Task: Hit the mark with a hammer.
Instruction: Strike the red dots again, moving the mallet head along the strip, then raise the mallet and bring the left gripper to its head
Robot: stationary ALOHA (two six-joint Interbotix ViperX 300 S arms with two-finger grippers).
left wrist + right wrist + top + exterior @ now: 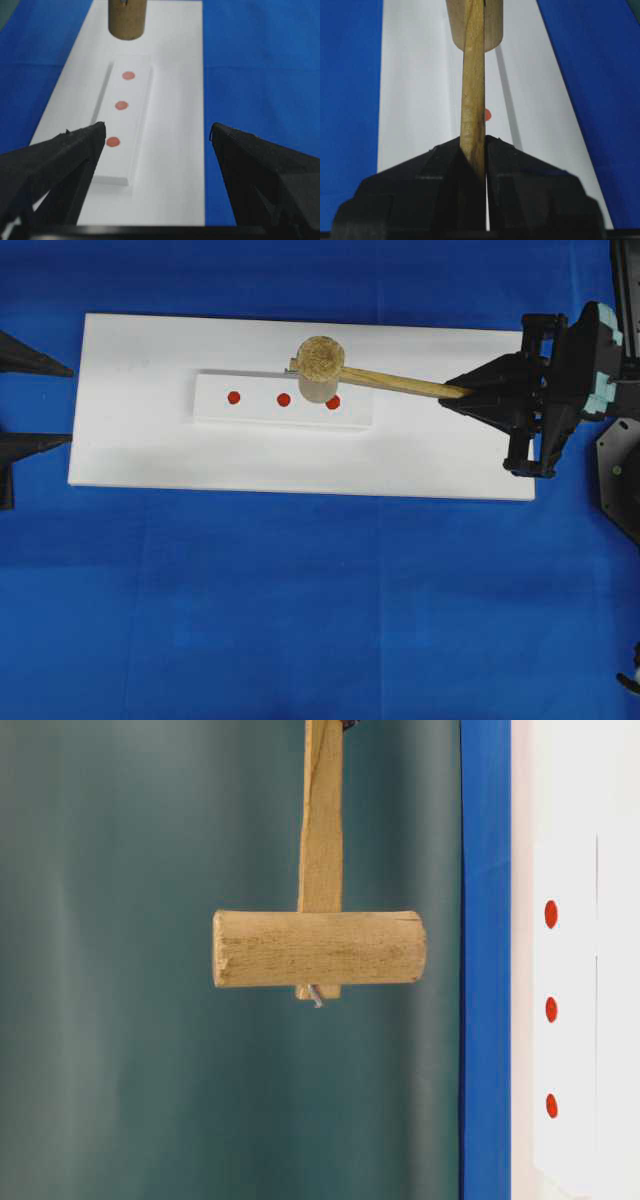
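My right gripper (462, 392) is shut on the handle end of the light-wood hammer (322, 365) and holds it in the air above the white board (150, 455). The cylindrical head hangs over the right end of a raised white strip (260, 412) that carries three red marks (284, 399). The head partly covers the rightmost mark (334, 402). The table-level view shows the hammer head (318, 948) well clear of the board. In the right wrist view the gripper (479, 142) clamps the handle (473, 90). My left gripper (156, 131) is open and empty at the board's left end.
A blue cloth (300, 610) covers the table all round the board. The right arm's dark base (620, 470) stands at the right edge.
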